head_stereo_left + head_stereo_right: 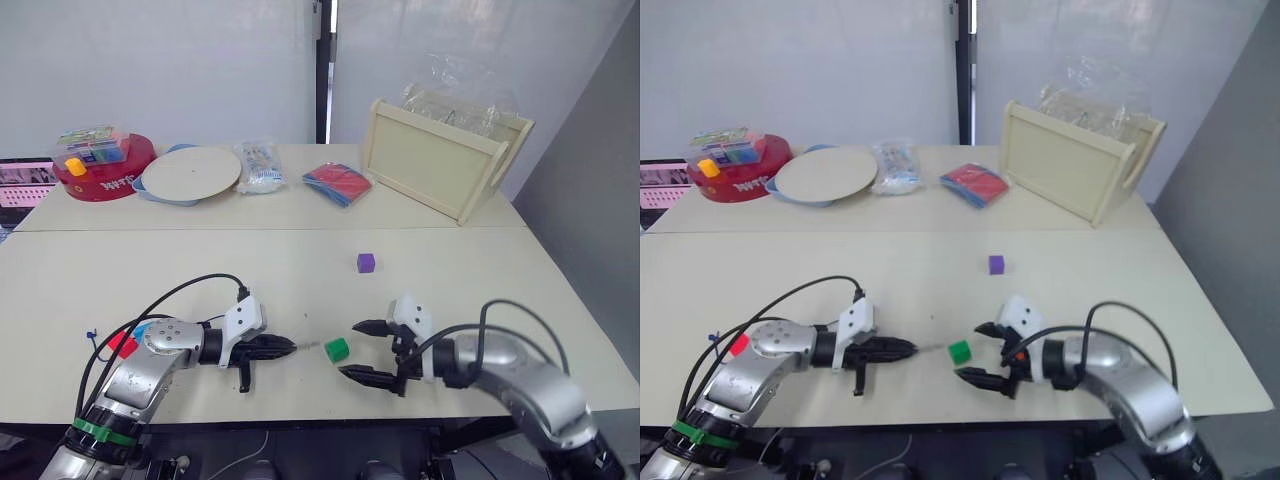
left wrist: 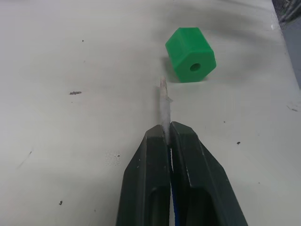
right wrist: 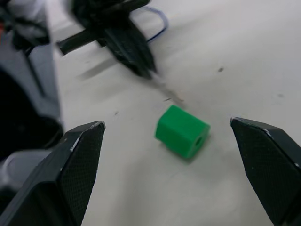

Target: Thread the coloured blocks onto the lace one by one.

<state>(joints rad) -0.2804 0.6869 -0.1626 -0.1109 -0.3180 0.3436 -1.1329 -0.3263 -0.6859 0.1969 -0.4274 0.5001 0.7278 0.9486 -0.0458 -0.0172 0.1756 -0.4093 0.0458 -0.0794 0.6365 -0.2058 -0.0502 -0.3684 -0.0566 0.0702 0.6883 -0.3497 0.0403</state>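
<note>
Left pincer (image 1: pixel 288 347) pinched tight on thin blue lace's (image 2: pixel 164 106) pale stiff tip. Right pincer (image 1: pixel 366 350) wide open, empty, around small green plastic cube (image 1: pixel 337 349) on pale tabletop (image 1: pixel 300 270). Probably light, hard, slippery; best squeezed on flat sides, hole left free. Farther off, small purple plastic cube (image 1: pixel 366 262).

Bright green block (image 1: pixel 337 349) near centre; purple block (image 1: pixel 366 262) farther off. Red block (image 1: pixel 122 344) and blue block (image 1: pixel 142 329) at near left. Pale tip on blue lace (image 2: pixel 164 106). Black gripper fingers (image 2: pixel 188 183). Off-white worktop (image 1: pixel 300 270), speckled dark. Red tub (image 1: pixel 100 180), yellow piece (image 1: pixel 75 166), far left.
</note>
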